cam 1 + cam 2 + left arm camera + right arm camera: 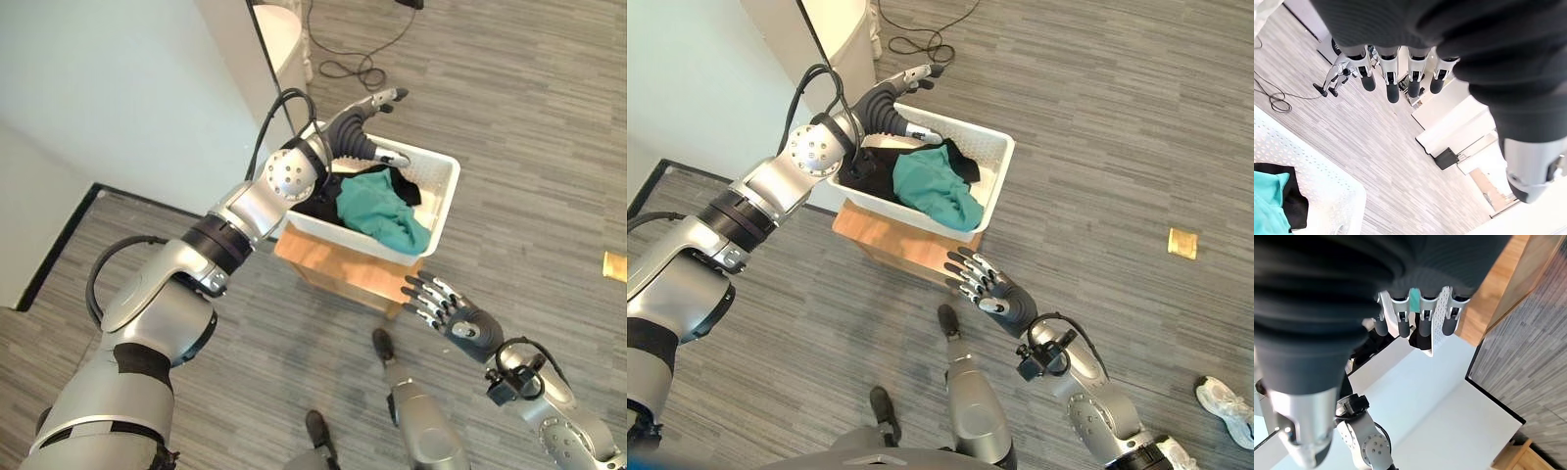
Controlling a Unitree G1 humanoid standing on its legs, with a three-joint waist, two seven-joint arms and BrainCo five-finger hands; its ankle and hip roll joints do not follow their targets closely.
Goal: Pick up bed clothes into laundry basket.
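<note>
**Q:** Teal cloth in the basket: how do you expect it to handle?

**A:** My judgement only: soft, light, limp. The teal garment (pixel 377 208) lies crumpled inside the white laundry basket (pixel 439 199), heaped on a black garment (pixel 315 201) that spreads toward the basket's near-left corner. Neither looks stiff or fragile. Loose fabric will sag and trail, so a pinch at an edge would likely drag the rest behind. Gathering a raised fold at the middle of a heap should bring up more of it at once.

**Q:** Where are your hands relative to that basket?

**A:** My left hand (pixel 364 125) hangs above the basket's far-left corner, apart from the cloth. Its fingers (pixel 1392 84) are stretched out straight with the thumb held away, and they carry nothing; past them my left wrist camera shows floor and the perforated basket wall. My right hand (pixel 985 284) sits just off the basket's near side, in front of the wooden stand (pixel 896 242) that the basket rests on. It touches neither stand nor basket. Its fingers are also spread flat and empty.

**Q:** Anything left to collect?

**A:** Both garments I can see are already in the basket. The grey plank floor around the basket shows no further clothing. A pale wall lies to the basket's left, and I cannot tell whether more cloth remains beyond what shows.
</note>
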